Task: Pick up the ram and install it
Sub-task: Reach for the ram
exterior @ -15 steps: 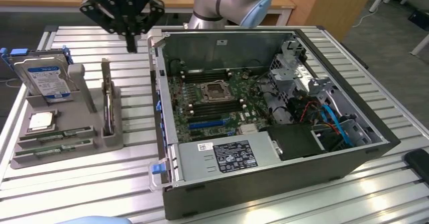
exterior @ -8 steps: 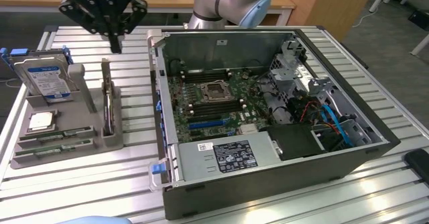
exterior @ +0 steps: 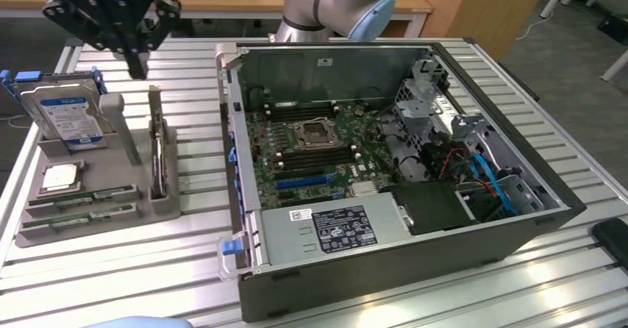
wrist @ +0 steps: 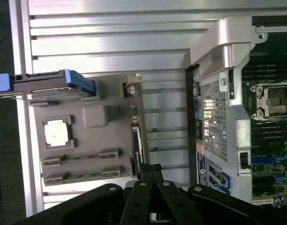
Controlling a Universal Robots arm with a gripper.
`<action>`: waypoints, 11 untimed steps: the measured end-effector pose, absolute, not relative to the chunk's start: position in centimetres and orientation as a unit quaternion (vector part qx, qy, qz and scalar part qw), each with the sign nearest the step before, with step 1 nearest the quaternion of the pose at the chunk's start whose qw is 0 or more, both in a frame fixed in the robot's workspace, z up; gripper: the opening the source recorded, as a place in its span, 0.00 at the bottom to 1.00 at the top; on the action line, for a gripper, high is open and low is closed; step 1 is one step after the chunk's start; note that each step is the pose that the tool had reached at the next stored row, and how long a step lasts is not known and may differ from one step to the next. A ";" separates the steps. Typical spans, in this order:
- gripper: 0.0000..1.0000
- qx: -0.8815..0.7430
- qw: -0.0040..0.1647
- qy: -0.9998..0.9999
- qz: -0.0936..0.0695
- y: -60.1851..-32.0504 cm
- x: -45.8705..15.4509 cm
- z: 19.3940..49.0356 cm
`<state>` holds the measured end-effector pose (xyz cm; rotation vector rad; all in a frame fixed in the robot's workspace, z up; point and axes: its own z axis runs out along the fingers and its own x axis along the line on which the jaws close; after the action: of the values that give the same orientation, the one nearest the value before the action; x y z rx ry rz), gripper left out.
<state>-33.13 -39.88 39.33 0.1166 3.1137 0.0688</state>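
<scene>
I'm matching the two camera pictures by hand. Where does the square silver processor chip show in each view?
Exterior view: the processor chip lies in the gray holder at the exterior view's left, between the hard drive and the ram sticks.
Wrist view: the processor chip lies in that same holder, between drive and sticks.
Shared landmark: the upright hard drive.

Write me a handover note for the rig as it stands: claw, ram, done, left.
Claw: shut, empty, hanging above the far end of the gray holder, near the hard drive.
Ram: first ram stick and second ram stick lie side by side in slots at the holder's near end, nothing touching them.
PC case: open, motherboard exposed.
Done: nothing visible yet.
Left: ram not picked up, not installed.
</scene>
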 end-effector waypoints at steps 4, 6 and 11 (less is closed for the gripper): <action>0.10 0.037 0.013 0.999 0.022 -39.9 -34.9 39.3; 0.10 0.037 0.012 0.999 0.022 -39.9 -35.8 39.3; 0.10 0.037 0.012 0.999 0.022 -39.9 -38.1 39.3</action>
<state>-38.11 -39.88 39.33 0.1163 3.1137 0.0687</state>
